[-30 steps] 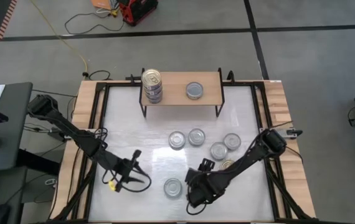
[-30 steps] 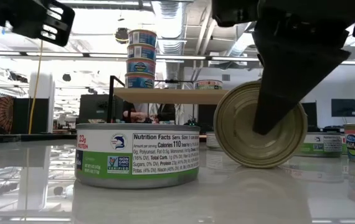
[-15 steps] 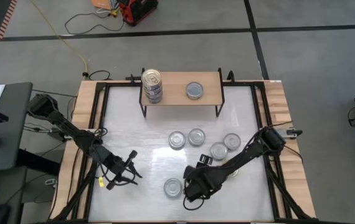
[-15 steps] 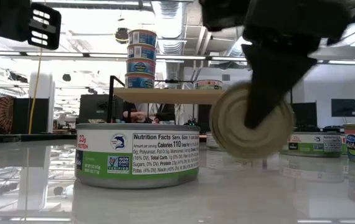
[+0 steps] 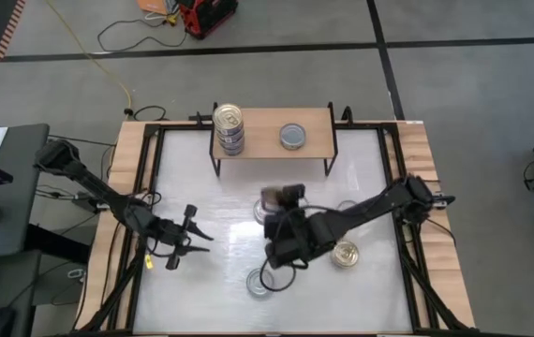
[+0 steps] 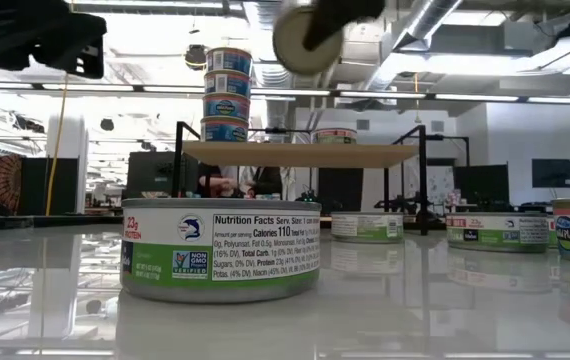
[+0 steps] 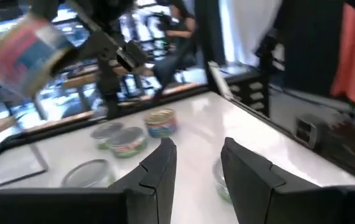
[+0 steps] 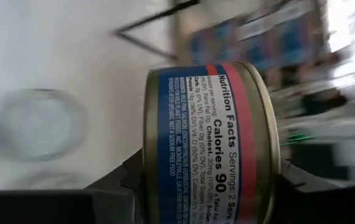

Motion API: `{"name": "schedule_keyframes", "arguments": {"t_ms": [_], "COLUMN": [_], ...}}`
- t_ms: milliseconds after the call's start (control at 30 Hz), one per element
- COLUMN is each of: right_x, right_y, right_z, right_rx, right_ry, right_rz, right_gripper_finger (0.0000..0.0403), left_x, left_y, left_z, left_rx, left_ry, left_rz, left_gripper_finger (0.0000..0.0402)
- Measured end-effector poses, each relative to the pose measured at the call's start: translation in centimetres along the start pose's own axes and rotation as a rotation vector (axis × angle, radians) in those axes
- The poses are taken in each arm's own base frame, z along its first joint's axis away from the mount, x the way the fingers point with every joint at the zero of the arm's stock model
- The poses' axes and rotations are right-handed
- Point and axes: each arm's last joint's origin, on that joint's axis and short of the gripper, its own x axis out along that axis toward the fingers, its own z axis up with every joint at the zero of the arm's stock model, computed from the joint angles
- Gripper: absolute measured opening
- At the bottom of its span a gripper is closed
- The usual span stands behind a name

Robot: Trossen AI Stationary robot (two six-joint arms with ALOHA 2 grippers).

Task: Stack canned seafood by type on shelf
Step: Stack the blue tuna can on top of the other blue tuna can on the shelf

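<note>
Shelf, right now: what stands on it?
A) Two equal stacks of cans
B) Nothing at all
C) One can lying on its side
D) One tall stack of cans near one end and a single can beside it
D: on the shelf, the stack of cans rises four high in the low view, and a single can sits alone further along the board.

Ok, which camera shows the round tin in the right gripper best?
The right wrist view: the blue-and-red labelled round tin fills the picture, clamped between the right gripper's fingers, label readable. The low view shows only its pale end, lifted high. The high view shows a blur; the left wrist view shows it blurred, at the upper left.
</note>
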Motion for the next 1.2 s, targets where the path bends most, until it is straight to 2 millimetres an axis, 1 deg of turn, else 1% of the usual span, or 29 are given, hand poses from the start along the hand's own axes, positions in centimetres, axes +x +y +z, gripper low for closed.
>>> {"name": "schedule_keyframes", "arguments": {"t_ms": [100, 200, 267, 367, 433, 567, 700, 1000, 1100, 1200], "right_x": [2.0, 4.0, 4.9, 5.6, 6.1, 6.7, 8.0, 12.6, 13.5, 13.9], "right_y": [-1.8, -3.4, -4.7, -6.2, -7.0, -8.5, -10.0, -13.4, -14.0, -14.2], "right_z": [1.3, 2.6, 3.3, 4.2, 4.6, 5.1, 4.9, 3.2, 2.6, 2.5], "right_rx": [-0.114, -0.187, -0.218, -0.268, -0.306, -0.323, -0.339, -0.315, -0.299, -0.298], "right_ry": [-0.015, -0.035, -0.047, -0.08, -0.121, -0.191, -0.229, -0.245, -0.228, -0.249], "right_rz": [-0.08, -0.137, -0.183, -0.233, -0.245, -0.287, -0.31, -0.332, -0.335, -0.329], "right_gripper_finger": [0.0207, 0.0207, 0.0207, 0.0207, 0.0207, 0.0207, 0.0207, 0.0207, 0.0208, 0.0214], "left_x": [-0.3, -0.7, -0.8, -1.0, -1.0, -1.0, -1.1, -1.1, -1.1, -1.2], "left_y": [0.4, 0.6, 0.8, 0.9, 0.9, 1.1, 1.2, 1.5, 1.5, 1.6], "left_z": [0.4, 0.8, 1.1, 1.2, 1.2, 1.1, 1.1, 1.1, 1.1, 1.0], "left_rx": [-0.117, -0.248, -0.314, -0.368, -0.378, -0.38, -0.359, -0.306, -0.28, -0.257], "left_ry": [-0.021, -0.04, -0.06, -0.068, -0.07, -0.068, -0.065, -0.053, -0.047, -0.04], "left_rz": [0.052, 0.082, 0.087, 0.088, 0.112, 0.182, 0.214, 0.301, 0.325, 0.348], "left_gripper_finger": [0.0122, 0.0122, 0.0122, 0.0122, 0.0122, 0.0122, 0.0122, 0.0122, 0.0122, 0.0122]}}
